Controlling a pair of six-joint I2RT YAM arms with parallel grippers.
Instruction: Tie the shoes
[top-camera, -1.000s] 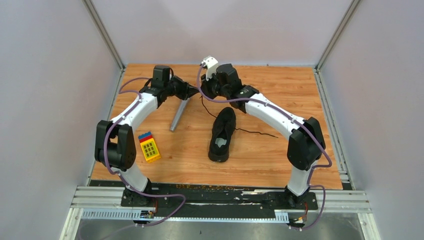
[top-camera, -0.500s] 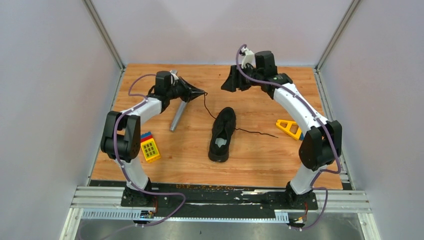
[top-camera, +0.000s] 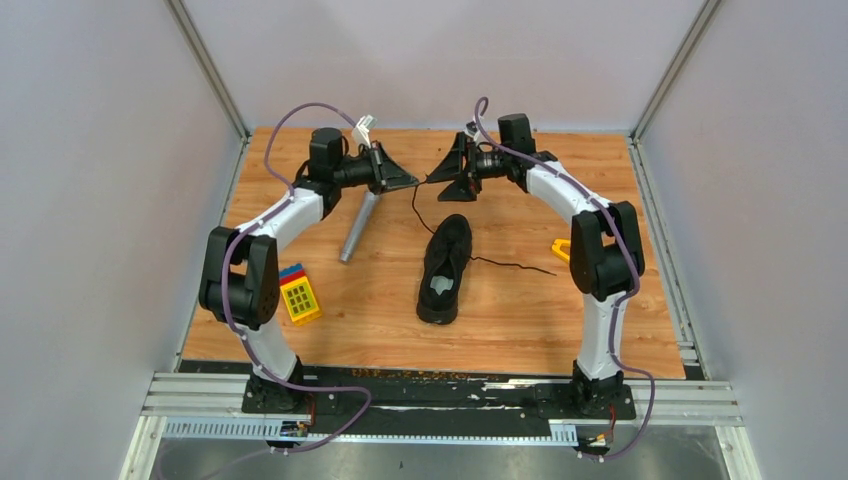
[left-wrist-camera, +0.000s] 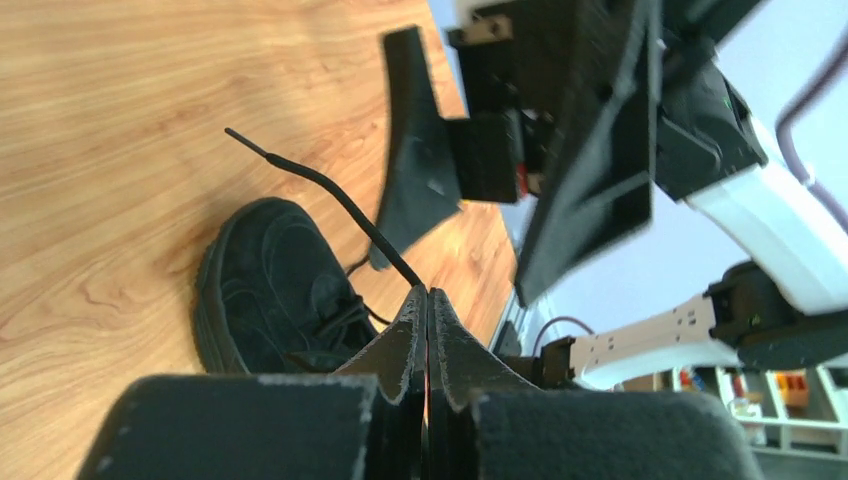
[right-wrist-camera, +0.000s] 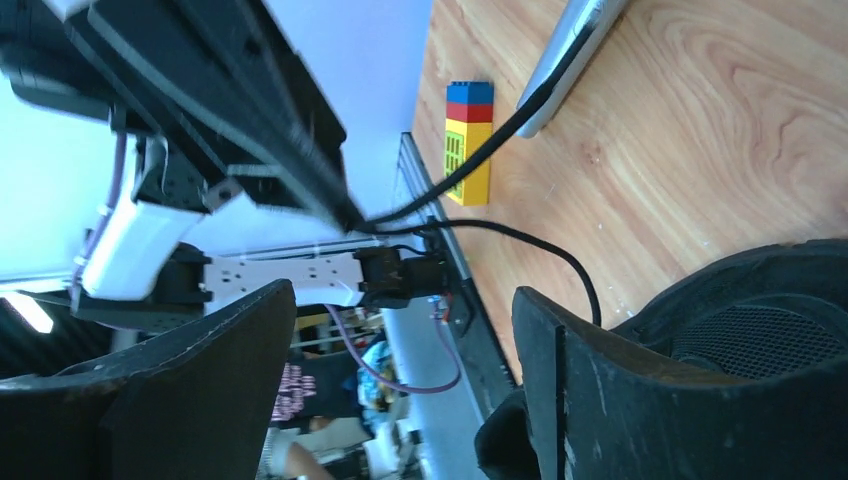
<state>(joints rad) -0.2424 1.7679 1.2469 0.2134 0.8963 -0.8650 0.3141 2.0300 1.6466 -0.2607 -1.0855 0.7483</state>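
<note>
The black shoe (top-camera: 445, 268) lies mid-table with its toe pointing away from the arms. One thin lace (top-camera: 414, 205) rises from it to my left gripper (top-camera: 413, 183), which is shut on the lace near its end. In the left wrist view the lace tip (left-wrist-camera: 320, 185) sticks out past the closed fingertips (left-wrist-camera: 412, 310), with the shoe (left-wrist-camera: 270, 300) below. My right gripper (top-camera: 446, 172) faces the left one, open, a short way from the lace. In the right wrist view its fingers (right-wrist-camera: 590, 380) stand wide apart with nothing between them; the lace (right-wrist-camera: 535, 243) and shoe (right-wrist-camera: 760, 320) show beyond. The other lace (top-camera: 512, 266) trails on the table to the right.
A silver tube or bar lies left of the shoe, under the left arm. A yellow toy block (top-camera: 299, 294) with a red and blue top sits near the left arm's elbow. A yellow piece (top-camera: 561, 248) peeks out behind the right forearm. Walls enclose the table on three sides.
My right gripper let go, opened and pulled away to the right, then swung back toward the left gripper's tip. The left gripper kept the lace and shifted slightly right and up.
</note>
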